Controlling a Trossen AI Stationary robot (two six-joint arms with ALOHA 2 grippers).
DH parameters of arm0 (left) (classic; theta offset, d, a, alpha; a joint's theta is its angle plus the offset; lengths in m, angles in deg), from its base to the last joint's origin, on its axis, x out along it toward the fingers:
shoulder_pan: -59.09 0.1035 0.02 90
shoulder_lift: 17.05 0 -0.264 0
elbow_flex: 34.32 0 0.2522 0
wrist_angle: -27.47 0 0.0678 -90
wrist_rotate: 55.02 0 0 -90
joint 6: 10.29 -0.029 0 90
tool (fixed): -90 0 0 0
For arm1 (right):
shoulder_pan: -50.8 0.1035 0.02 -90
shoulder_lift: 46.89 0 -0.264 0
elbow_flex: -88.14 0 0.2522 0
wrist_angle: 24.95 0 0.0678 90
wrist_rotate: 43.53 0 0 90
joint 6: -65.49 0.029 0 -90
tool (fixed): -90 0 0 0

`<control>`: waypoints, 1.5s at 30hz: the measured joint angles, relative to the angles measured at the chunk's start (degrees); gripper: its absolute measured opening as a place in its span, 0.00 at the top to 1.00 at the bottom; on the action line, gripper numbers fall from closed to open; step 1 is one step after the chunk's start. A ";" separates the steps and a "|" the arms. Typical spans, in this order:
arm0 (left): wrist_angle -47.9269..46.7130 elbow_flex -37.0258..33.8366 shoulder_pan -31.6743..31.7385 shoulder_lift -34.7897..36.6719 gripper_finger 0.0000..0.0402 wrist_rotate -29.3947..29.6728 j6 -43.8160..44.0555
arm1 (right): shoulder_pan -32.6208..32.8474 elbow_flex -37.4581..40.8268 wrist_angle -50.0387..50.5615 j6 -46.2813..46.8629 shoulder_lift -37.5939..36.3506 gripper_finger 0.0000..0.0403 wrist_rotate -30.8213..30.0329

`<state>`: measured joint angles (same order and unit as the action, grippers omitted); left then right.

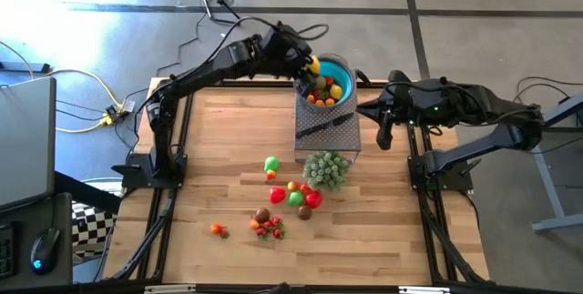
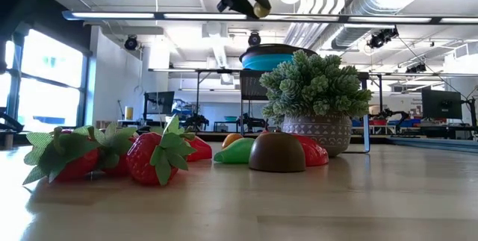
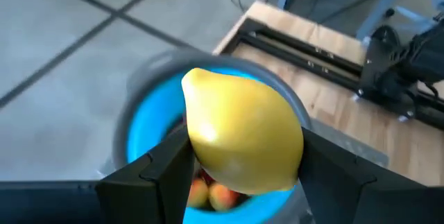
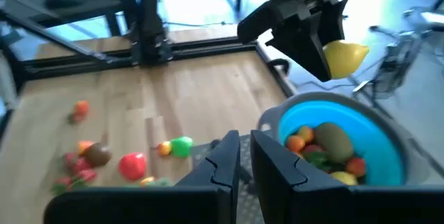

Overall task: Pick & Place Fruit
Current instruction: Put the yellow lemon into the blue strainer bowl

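Yellow and smooth, a toy lemon (image 3: 243,137) sits clamped between the dark fingers (image 3: 149,175) of the left gripper (image 1: 310,65), held in the air over the blue bowl (image 1: 347,82). Its body is an egg shape with a blunt nipple at one end; in the left wrist view its long axis runs across the gap between the fingers at a slant, though the nipple's exact heading is hard to judge there. In the right wrist view that tip points out sideways from the gripper.

The bowl is glossy plastic inside a grey rim and stands on a perforated grey block (image 1: 332,135) at the far edge of the plank table (image 1: 228,148). Inside it lie round orange pieces, a fuzzy brown kiwi (image 4: 334,138) and bits of red and yellow.

Near the table's middle the other fruit (image 1: 291,196) is scattered: red strawberries (image 2: 153,157) with cloth leaves, a brown half-dome (image 2: 277,154), green and orange pieces. A bushy pale green plant (image 1: 326,168) stands beside them.

The right gripper (image 1: 383,136) hangs just right of the block, fingers pressed together, holding nothing.
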<state>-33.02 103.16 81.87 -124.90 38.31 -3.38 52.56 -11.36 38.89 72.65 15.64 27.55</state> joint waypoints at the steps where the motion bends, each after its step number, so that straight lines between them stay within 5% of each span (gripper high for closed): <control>1: 0.94 0.00 0.49 -0.24 0.47 -0.75 -0.84 | 0.00 0.00 -0.03 -0.01 0.19 0.93 -0.86; 9: 3.34 0.00 4.29 -3.69 0.47 -11.17 -3.68 | -0.04 0.02 -2.07 0.07 1.61 0.93 -3.68; 34: -0.23 -0.04 1.53 -9.29 0.47 -7.24 -0.60 | -0.04 0.02 -1.85 1.17 2.11 0.93 -5.18; 45: -0.22 -0.04 1.56 -9.66 0.34 -4.67 0.99 | -0.04 0.02 -1.85 2.25 2.11 0.93 -4.99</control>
<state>-33.24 103.12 83.43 -134.56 33.64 -2.39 52.52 -11.34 37.04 74.90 17.75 22.56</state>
